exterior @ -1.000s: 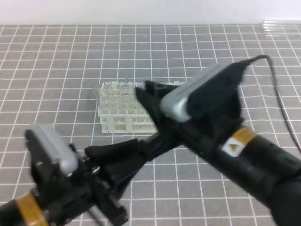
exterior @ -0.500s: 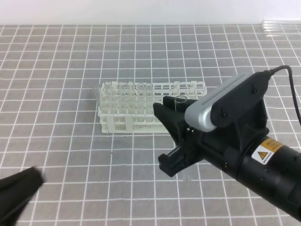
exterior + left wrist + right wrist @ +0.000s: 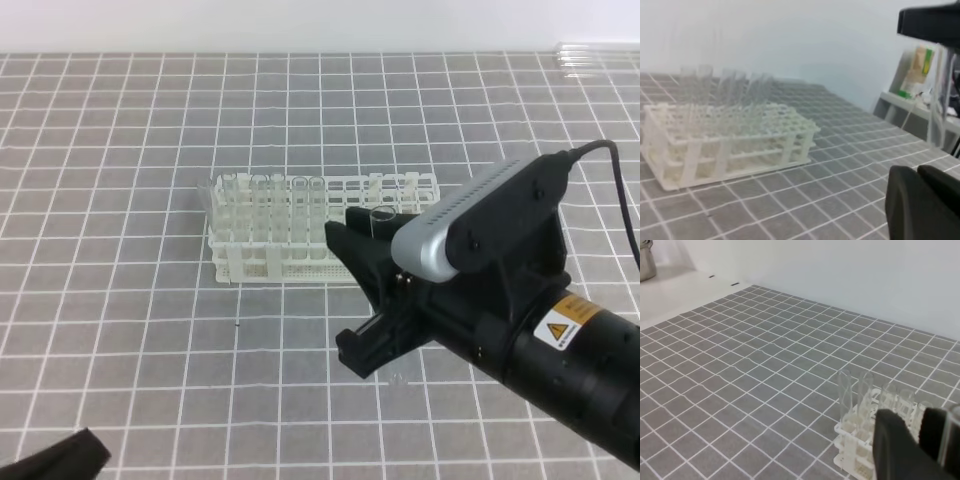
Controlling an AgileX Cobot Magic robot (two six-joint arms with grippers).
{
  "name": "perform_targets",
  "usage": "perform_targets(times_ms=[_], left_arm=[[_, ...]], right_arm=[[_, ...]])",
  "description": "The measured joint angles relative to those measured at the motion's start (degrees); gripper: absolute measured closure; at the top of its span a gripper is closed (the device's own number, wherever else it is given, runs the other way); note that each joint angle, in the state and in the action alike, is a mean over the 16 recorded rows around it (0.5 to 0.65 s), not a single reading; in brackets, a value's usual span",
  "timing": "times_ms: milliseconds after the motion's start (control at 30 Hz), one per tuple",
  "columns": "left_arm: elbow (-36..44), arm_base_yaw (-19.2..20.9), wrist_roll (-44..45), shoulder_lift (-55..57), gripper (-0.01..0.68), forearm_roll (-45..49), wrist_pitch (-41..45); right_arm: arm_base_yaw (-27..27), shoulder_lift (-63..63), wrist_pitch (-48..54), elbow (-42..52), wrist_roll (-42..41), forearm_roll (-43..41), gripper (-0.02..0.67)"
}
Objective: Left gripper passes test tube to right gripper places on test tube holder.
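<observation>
While the right claw pinches one test tube upright between its two black fingers, just in front of the test tube holder, the left claw sits pressed together at the lower left corner, well apart. One white rack stands on the grey tiled counter, with about five clear tubes in its left end.
</observation>
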Motion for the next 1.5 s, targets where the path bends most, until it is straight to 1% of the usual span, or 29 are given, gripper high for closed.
perform_targets(times_ms=[200,833,967,1100,1167,1267,1500], left_arm=[[4.18,0.00,0.06,-0.48,0.673,-0.34,-2.95],[4.39,-0.02,0.03,-0.36,0.674,0.40,-0.44],[4.39,-0.02,0.04,-0.36,0.674,0.40,-0.03],[4.39,-0.02,0.03,-0.36,0.674,0.40,0.30],[4.43,-0.02,0.04,-0.33,0.674,0.42,0.30],[4.52,-0.03,0.04,-0.28,0.674,0.49,0.31],[4.57,-0.03,0.03,-0.25,0.674,0.57,0.35]], right_arm=[[0.00,0.00,0.01,0.28,0.00,-0.03,0.563],[0.00,0.00,-1.53,0.82,-1.21,-0.08,0.563],[0.00,0.00,-3.45,1.31,-1.92,-0.19,0.563],[-0.17,0.00,-8.13,2.86,-1.51,-1.64,0.563],[-0.67,0.01,-11.14,3.85,0.22,-3.80,0.563],[-2.35,0.34,-15.70,5.23,5.17,-8.75,0.563],[-9.68,4.62,-26.25,6.25,20.14,-22.72,0.563]])
